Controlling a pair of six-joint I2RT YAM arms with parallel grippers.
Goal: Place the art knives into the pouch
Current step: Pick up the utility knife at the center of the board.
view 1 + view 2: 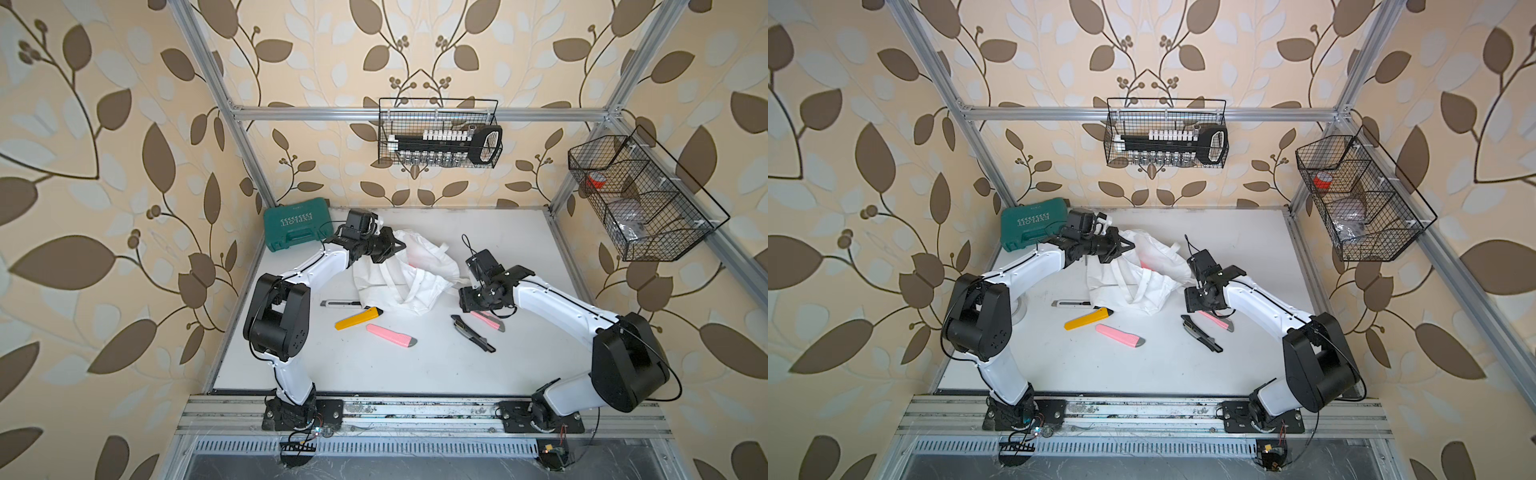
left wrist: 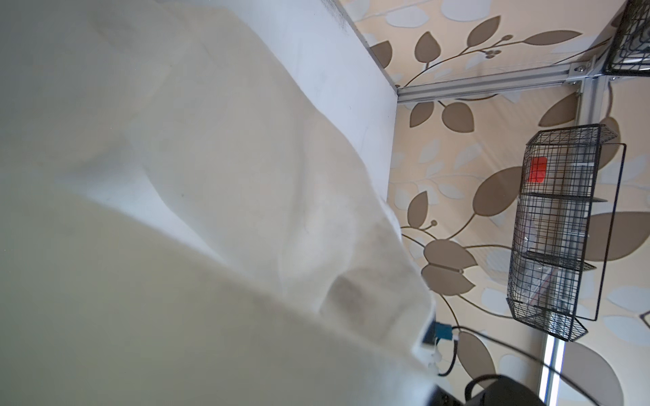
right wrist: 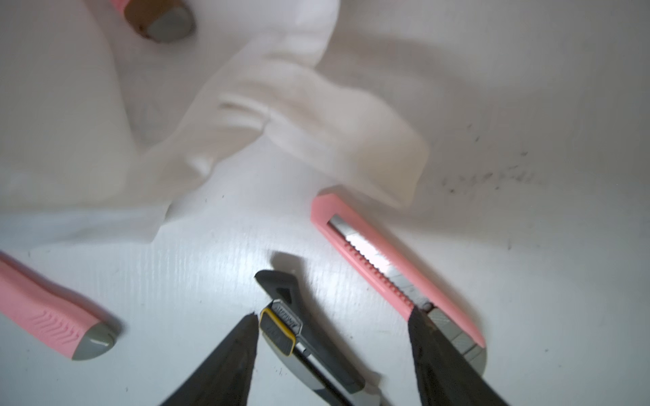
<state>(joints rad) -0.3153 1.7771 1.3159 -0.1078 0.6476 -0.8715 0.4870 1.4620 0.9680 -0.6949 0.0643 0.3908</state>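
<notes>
1. L gripper (image 1: 398,246): jaws together, clamped on cloth at the far-left edge of the pouch (image 1: 399,286); that edge is raised off the table. L wrist view is mostly white cloth.
2. R gripper (image 3: 333,313): jaws apart, nothing in them, pointing down just off pouch's near-right corner.
3. In R wrist view, the head of the black knife (image 3: 281,332) sits betw. the fingers, close to one fingertip. The other finger covers part of the slim pink knife (image 3: 365,253) near its grey end. Contact w/ either: can't tell.
4. Both knives lie flat on the table (image 1: 436,365), side by side, not touching, near-right of pouch. Slim pink's tip is just beside a pouch strap.
5. Pouch: crumpled, plain white showing, handles loose.
6. A pink-grey knife end (image 3: 165,23) shows among the pouch folds; inside or on top, can't tell.
7. Near-left of pouch: silver knife (image 1: 341,304) w/ one end at pouch's edge, yellow knife (image 1: 357,318) just beside it, fat pink knife (image 1: 390,336) a bit further out.
8. Green case (image 1: 297,228): far-left of pouch, past L gripper.
9. Wire baskets on the walls: one behind pouch (image 1: 440,133), one to its right (image 1: 640,199).
</notes>
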